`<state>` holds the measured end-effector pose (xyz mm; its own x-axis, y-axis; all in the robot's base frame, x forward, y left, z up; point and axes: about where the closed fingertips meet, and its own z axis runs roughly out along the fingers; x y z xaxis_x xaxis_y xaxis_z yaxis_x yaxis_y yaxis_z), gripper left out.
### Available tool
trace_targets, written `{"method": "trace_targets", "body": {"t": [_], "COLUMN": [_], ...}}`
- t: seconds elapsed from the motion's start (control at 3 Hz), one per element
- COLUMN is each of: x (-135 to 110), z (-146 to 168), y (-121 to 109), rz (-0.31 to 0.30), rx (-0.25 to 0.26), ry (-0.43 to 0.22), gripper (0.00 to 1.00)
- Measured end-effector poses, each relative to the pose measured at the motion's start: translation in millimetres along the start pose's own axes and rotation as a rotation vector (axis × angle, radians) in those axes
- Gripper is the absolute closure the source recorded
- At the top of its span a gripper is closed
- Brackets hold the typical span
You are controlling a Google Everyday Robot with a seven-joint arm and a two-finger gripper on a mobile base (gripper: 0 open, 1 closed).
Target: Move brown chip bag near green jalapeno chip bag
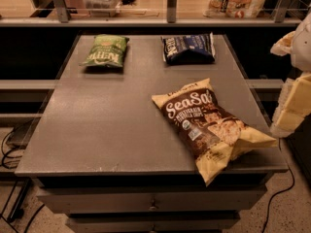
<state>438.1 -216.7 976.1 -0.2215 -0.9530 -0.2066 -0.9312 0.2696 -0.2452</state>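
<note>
The brown chip bag (206, 125) lies flat on the grey table (97, 125), at its front right, with its lower end hanging over the front edge. The green jalapeno chip bag (105, 51) lies at the table's back left, far from the brown bag. My gripper (293, 106) shows as pale white and yellow parts at the right edge of the view, beyond the table's right side. It is just right of the brown bag and not touching it.
A dark blue chip bag (188, 48) lies at the table's back right, right of the green bag. A shelf with a rail (170, 21) runs behind the table. Cables (9, 149) lie on the floor at the left. Drawers (153, 200) sit under the tabletop.
</note>
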Motion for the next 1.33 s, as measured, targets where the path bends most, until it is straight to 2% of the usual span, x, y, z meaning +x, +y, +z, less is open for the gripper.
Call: {"method": "trace_targets", "body": {"t": [0.67,1.33], "x": [-4,-37], "z": [1,46], "y": [2,30], "rz": [-0.014,-0.089], "rx": [-0.004,-0.088], "ry": [-0.022,-0.137], "gripper": [0.00,0.00]}}
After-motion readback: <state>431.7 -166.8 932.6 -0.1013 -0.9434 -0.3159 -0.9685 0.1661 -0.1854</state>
